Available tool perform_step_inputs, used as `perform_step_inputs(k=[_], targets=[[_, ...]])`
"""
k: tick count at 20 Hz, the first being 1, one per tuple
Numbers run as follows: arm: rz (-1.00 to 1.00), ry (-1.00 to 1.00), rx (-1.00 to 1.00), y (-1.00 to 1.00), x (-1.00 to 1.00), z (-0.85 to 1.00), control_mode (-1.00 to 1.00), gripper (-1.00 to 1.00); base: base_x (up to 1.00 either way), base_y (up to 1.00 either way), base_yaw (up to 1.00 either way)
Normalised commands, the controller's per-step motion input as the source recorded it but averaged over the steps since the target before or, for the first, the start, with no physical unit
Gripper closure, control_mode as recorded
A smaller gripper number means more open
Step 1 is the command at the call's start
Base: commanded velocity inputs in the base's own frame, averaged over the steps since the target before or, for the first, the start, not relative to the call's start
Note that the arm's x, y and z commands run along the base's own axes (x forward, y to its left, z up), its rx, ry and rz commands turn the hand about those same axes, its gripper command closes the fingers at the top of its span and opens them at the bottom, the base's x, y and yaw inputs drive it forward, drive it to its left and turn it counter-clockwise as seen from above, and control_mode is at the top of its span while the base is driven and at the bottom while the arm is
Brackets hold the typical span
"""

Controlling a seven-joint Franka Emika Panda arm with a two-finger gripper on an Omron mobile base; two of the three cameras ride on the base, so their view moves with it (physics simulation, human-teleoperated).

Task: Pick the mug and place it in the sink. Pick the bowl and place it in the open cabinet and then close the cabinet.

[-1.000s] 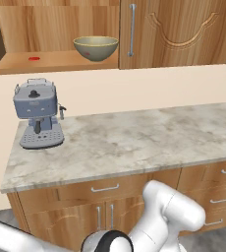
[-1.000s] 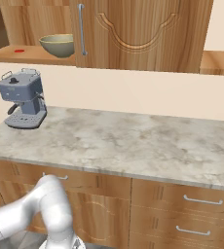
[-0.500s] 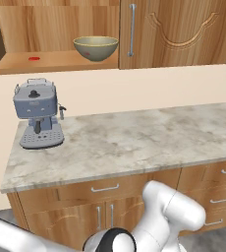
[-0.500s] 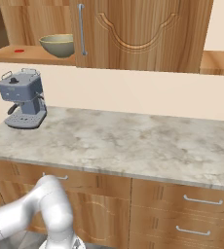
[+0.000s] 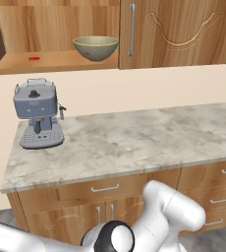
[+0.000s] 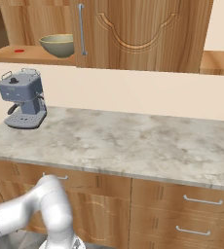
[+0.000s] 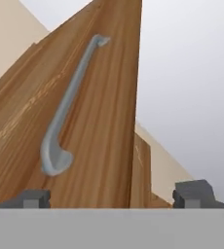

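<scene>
We see our 2 fingers (image 7: 194, 193) spread wide, holding nothing, with a cabinet door (image 7: 102, 126) and its silver bar handle (image 7: 67, 109) just ahead of them.

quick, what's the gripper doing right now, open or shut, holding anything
Gripper: open, jaws spread wide and holding nothing, facing a wooden door with a silver bar handle.
</scene>
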Motion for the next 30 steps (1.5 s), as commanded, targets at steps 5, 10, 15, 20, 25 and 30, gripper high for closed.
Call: perform_step_inputs(k=[5, 10, 15, 20, 25, 30], targets=[[0.0, 0.0, 0.24, -0.37, -0.32, 0.16, -1.0, -1.0, 0.0, 0.0, 0.0], [0.0, 0.03, 0.2, -0.35, -0.22, 0.24, -1.0, -1.0, 0.0, 0.0, 0.0], [0.0, 0.18, 0.12, -0.35, 0.0, 0.27, -1.0, -1.0, 0.0, 0.0, 0.0], [0.0, 0.26, 0.17, -0.53, 0.0, 0.07, -1.0, -1.0, 0.0, 0.0, 0.0], [0.0, 0.25, 0.16, -0.52, 0.0, 0.0, -1.0, -1.0, 0.0, 0.0, 0.0], [0.0, 0.2, 0.13, -0.28, 0.02, 0.0, -1.0, -1.0, 0.0, 0.0, 0.0]])
